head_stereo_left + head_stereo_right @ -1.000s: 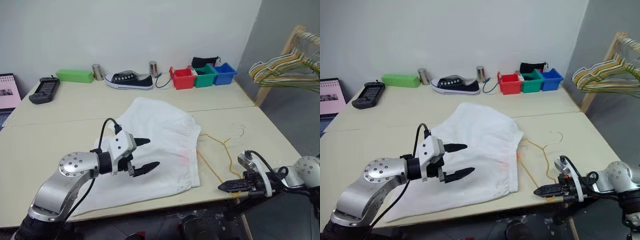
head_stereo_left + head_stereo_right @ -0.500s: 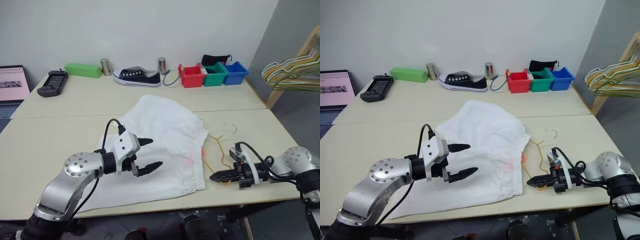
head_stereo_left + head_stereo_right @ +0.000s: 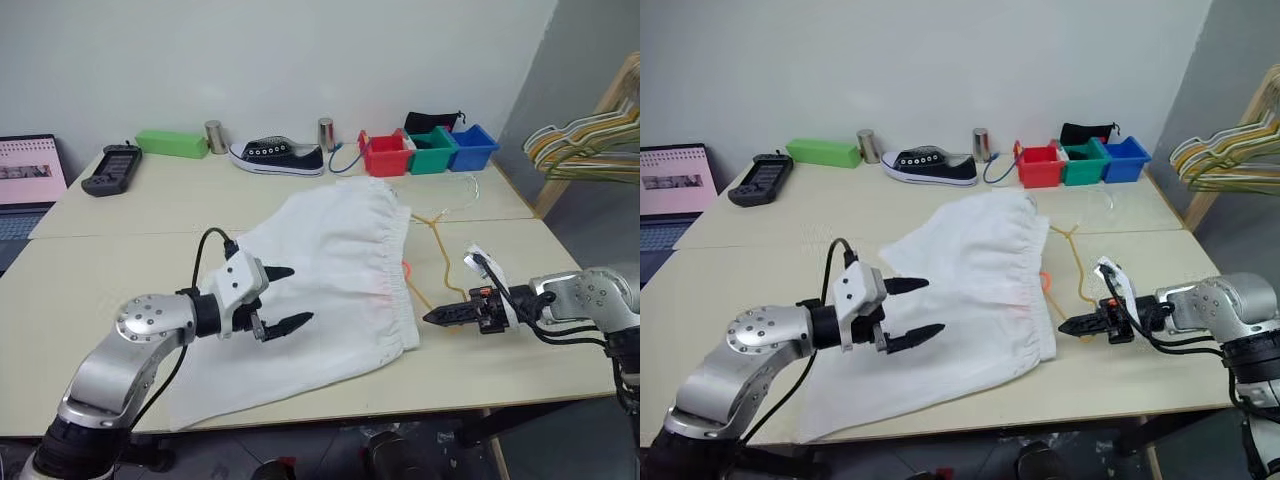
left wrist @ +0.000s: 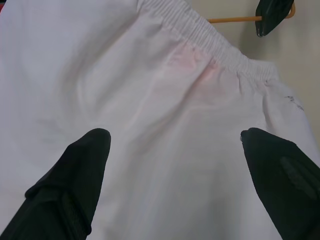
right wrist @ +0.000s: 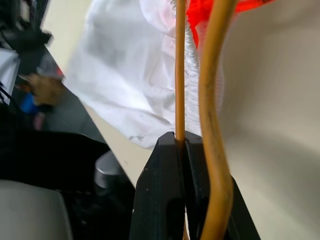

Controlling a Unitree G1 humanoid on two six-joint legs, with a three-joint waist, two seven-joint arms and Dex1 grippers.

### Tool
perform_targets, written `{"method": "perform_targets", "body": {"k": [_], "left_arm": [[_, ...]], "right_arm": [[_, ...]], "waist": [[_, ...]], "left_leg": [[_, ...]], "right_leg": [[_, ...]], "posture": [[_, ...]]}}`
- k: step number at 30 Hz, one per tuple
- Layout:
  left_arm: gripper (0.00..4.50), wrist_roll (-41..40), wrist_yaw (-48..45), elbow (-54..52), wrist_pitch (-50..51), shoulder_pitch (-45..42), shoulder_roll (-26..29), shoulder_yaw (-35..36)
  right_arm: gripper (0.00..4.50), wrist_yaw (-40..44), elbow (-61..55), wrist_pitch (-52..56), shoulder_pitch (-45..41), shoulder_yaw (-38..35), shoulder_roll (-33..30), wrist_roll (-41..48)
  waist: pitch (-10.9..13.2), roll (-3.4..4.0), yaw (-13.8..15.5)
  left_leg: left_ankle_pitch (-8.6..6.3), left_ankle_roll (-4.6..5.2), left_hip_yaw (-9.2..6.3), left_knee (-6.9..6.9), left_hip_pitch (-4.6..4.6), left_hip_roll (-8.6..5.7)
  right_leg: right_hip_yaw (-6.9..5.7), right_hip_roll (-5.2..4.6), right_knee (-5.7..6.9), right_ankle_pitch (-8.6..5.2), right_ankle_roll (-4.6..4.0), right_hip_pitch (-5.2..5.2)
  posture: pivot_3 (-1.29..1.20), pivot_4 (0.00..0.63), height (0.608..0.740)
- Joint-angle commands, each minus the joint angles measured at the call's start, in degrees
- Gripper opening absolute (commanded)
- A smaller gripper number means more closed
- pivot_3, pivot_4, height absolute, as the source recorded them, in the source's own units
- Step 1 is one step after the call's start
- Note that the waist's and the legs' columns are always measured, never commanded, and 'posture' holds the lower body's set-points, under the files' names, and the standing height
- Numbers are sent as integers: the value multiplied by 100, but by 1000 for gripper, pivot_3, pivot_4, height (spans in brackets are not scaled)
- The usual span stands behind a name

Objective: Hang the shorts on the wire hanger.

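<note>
Beside the shorts (image 3: 330,275) waistband: wire hanger (image 3: 437,252), long axis along the waistband, pinched in right gripper (image 3: 437,317); left gripper (image 3: 283,298) spread wide above the cloth.

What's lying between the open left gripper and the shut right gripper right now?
In the left eye view, the large white cloth shorts span the stretch between the left gripper and the right gripper, which pinches the thin yellowish-tan wire hanger.
</note>
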Motion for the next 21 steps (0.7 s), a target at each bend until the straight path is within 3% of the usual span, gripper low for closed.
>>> {"method": "perform_targets", "body": {"k": [1,8,14,21], "left_arm": [[4426,-10,-286,301,-183,-804,262,191],[4426,507,-1395,2233,-1015,-3379,812,-173],[4426,1207,-2167,4155,-2306,-4968,382,-826],[4426,1929,-2926,6243,-3654,-6305,-387,-1431]], "right_arm": [[0,175,-249,-1719,-159,517,-210,-1532],[0,-1017,341,-3134,-753,1046,771,-3616],[0,-516,-1,-2965,-778,874,729,-3697],[0,-619,-48,-3182,-1033,829,871,-4229]], "waist": [[0,-1,3],[-7,2,-57],[-10,9,-1],[-10,9,-34]], "left_leg": [[0,0,0,0,-1,0],[4,-3,1,12,-5,-6],[5,-3,-20,11,2,-5],[5,-3,-17,19,-4,-7]], "right_leg": [[-1,0,1,0,0,-3],[5,1,52,5,1,-26],[-17,4,87,-6,-16,-28],[-17,1,88,-6,-15,-30]], "posture": [[-190,10,740],[-172,0,740],[-180,0,740],[-204,0,740]]}}
